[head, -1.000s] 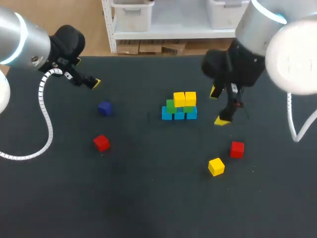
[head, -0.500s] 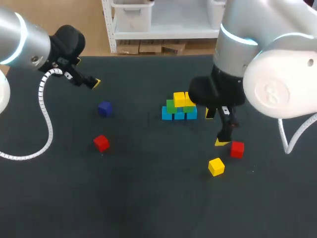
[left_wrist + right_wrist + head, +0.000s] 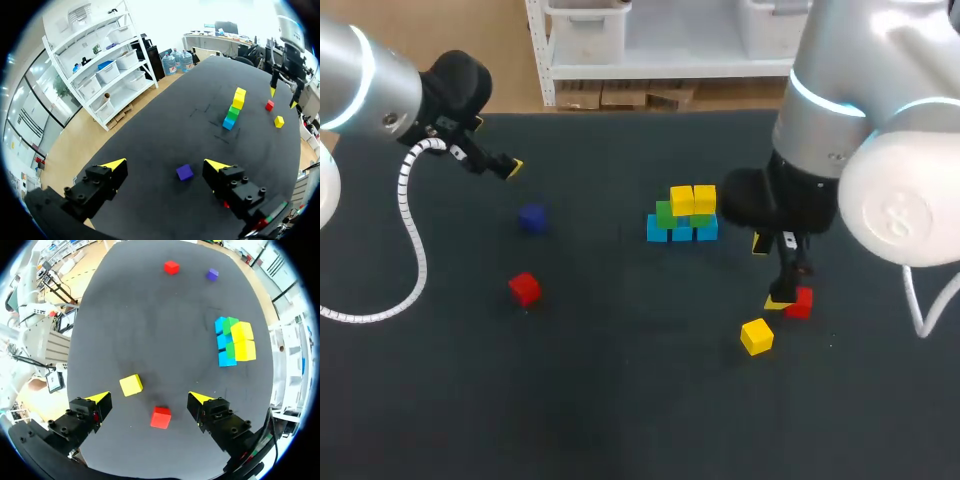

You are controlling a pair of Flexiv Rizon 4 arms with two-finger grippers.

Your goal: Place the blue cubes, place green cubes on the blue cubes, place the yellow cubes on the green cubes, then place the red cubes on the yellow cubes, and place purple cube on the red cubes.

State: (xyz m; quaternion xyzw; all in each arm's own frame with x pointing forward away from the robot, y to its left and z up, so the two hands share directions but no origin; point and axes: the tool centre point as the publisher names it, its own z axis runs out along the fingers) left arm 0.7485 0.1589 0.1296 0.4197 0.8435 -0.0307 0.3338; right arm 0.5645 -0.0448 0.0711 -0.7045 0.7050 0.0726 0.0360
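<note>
The stack (image 3: pixel 681 216) at mid-table has blue cubes (image 3: pixel 658 230) at the base, green cubes (image 3: pixel 666 212) on them and two yellow cubes (image 3: pixel 693 199) on top. A loose yellow cube (image 3: pixel 756 336) and a red cube (image 3: pixel 801 302) lie to its front right. My right gripper (image 3: pixel 769 272) hangs open over that red cube (image 3: pixel 160 417), which shows between the open fingers of the right gripper (image 3: pixel 150 399), untouched. A second red cube (image 3: pixel 524 288) and the purple cube (image 3: pixel 531 218) lie to the left. My left gripper (image 3: pixel 510 168) is open at the back left, with the purple cube (image 3: pixel 184 172) ahead of the left gripper (image 3: pixel 165 164).
The dark table (image 3: pixel 620 400) has wide bare room at the front and in the middle left. In the right wrist view the loose yellow cube (image 3: pixel 131 385) lies close beside the red one, and the stack (image 3: pixel 232 341) is further ahead.
My right arm has swung from beside the stack toward the table's front and lowered over the right-hand red cube. The left arm and all cubes have stayed put.
</note>
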